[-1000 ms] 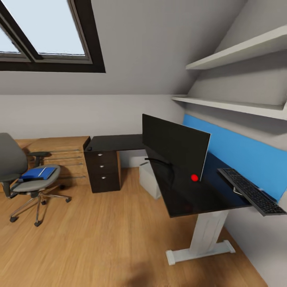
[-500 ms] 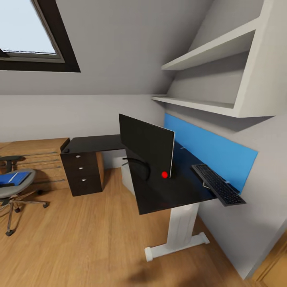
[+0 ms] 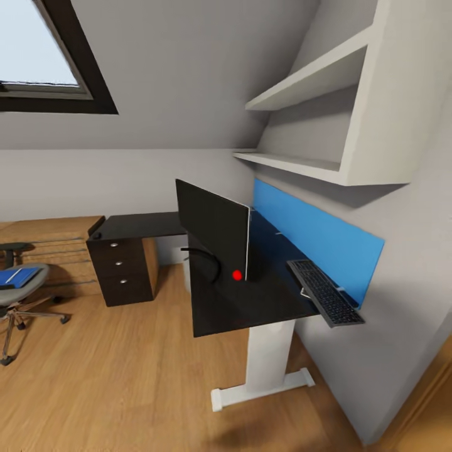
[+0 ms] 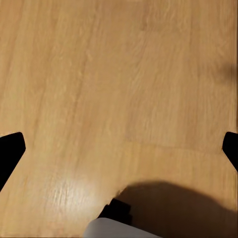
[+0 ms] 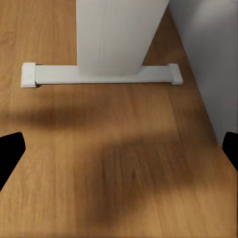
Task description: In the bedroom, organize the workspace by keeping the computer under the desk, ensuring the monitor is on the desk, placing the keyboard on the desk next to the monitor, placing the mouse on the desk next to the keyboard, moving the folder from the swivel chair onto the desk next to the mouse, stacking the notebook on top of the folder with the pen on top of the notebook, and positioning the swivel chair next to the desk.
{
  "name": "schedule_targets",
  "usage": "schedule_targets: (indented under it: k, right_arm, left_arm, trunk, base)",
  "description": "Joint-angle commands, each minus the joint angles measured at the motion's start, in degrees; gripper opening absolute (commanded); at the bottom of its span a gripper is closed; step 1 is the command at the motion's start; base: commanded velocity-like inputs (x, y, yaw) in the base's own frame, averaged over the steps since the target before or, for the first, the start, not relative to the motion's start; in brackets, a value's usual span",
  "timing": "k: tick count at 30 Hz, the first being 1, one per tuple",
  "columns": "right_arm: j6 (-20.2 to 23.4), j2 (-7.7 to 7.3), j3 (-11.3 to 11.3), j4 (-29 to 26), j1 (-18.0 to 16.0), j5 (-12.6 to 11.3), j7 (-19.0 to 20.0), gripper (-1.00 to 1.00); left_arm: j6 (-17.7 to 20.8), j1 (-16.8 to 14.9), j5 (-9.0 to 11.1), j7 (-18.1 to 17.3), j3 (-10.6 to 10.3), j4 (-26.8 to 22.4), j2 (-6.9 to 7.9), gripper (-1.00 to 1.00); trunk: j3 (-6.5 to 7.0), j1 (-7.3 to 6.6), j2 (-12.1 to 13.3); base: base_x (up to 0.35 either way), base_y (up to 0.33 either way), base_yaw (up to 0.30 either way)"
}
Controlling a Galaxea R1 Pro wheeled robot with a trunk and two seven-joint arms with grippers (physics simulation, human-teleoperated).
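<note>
Both arms are hanging low from what I can tell, wrist cams pointed straight down at the wood floor (image 3: 125, 376). Left gripper (image 4: 119, 148) has its dark fingertips (image 4: 10, 151) way out at opposite edges of the left wrist view, so it's spread wide with nothing in it, just bare planks and a bit of the robot's own body below. Right gripper (image 5: 119, 148) is the same deal, wide apart and empty, hovering over the floor right by the desk's white leg and foot bar (image 5: 99, 74). On the head cam, the black desk (image 3: 238, 307) runs along the wall with the blue panel (image 3: 314, 235), long axis going away from me. Monitor (image 3: 213, 229) stands upright on it, edge-on-ish, dark side facing me. Keyboard (image 3: 324, 292) sits at the wall side of the desk, long axis along the desk, its near end sticking out past the desk's edge. Swivel chair (image 3: 19, 295) is well apart at far left, with the blue folder (image 3: 16, 276) lying on its seat.
</note>
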Motion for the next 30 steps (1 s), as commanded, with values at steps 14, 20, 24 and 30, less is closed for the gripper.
schedule_targets:
  k: [14,20,24,30]
  right_arm:
    - [-0.07,0.03,0.50,0.06,-0.03,-0.41,-0.17,1.00]
    - [-0.06,0.03,0.50,0.06,-0.03,-0.41,-0.17,1.00]
    - [-0.12,0.03,0.50,0.12,-0.03,-0.41,-0.11,1.00]
    - [-0.15,-0.05,0.50,0.15,-0.03,-0.34,-0.01,1.00]
  left_arm:
    - [-0.25,-0.06,0.52,0.30,-0.49,0.03,0.08,1.00]
    - [-0.28,-0.06,0.52,0.30,-0.49,0.03,0.08,1.00]
    - [-0.35,-0.06,0.52,0.30,-0.49,0.03,0.08,1.00]
    - [-0.42,-0.06,0.52,0.30,-0.46,0.03,0.08,1.00]
  trunk:
    - [-0.16,0.00,-0.04]
    - [-0.40,0.00,-0.04]
    - [-0.52,0.00,-0.04]
    - [-0.55,0.00,-0.04]
  base:
    - [0.000,-0.348,0.258]
    - [0.000,-0.348,0.254]
    - [0.000,-0.279,0.177]
    - [0.000,-0.061,0.036]
